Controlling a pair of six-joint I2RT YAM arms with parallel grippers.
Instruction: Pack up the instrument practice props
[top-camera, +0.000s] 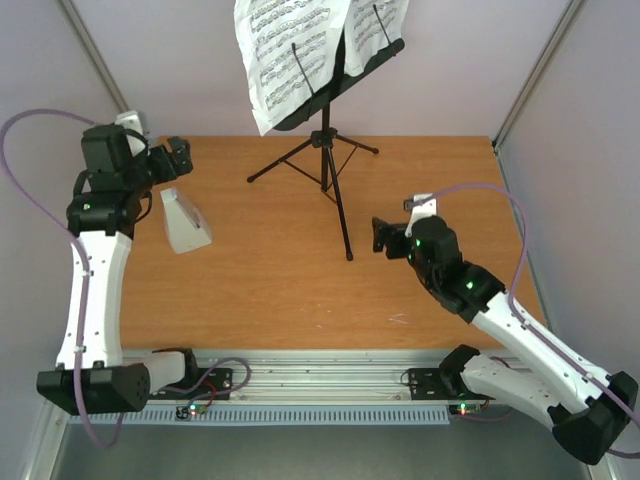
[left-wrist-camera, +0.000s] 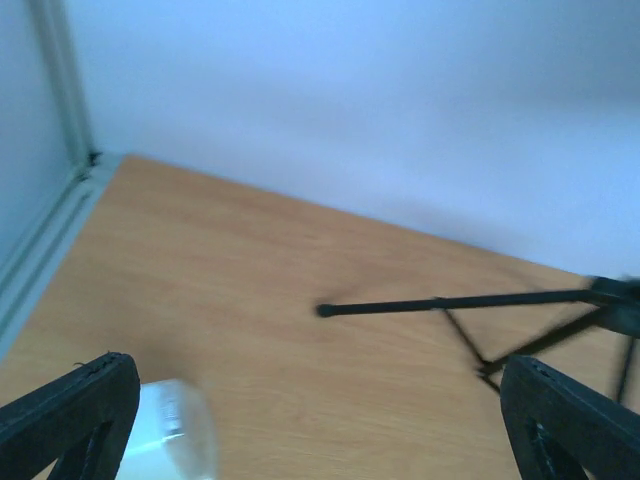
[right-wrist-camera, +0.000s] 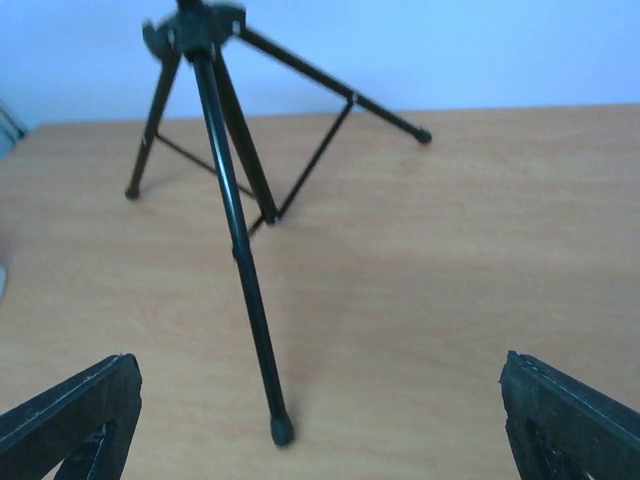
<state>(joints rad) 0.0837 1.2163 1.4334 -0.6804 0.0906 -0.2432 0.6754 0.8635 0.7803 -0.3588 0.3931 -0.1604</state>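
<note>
Stand (top-camera: 325, 140) upright at rear-centre of bench (top-camera: 280, 300), tripod legs spread. Sheets (top-camera: 290, 55) on its desk, overhanging to the left. Metronome (top-camera: 183, 222) on bench, left side, well apart from stand. L tool (top-camera: 180, 158) above bench just behind metronome, jaws wide apart, nothing held. R tool (top-camera: 380, 235) near stand's front leg, not touching, jaws wide apart, empty. R wrist view: front leg's foot rests on bench ahead, between the fingers (right-wrist-camera: 70, 415).

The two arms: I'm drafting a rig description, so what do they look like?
The left arm and right arm match: white shells, black joints and bases. The left gripper and right gripper are black. A purple cable loops along each arm.
</note>
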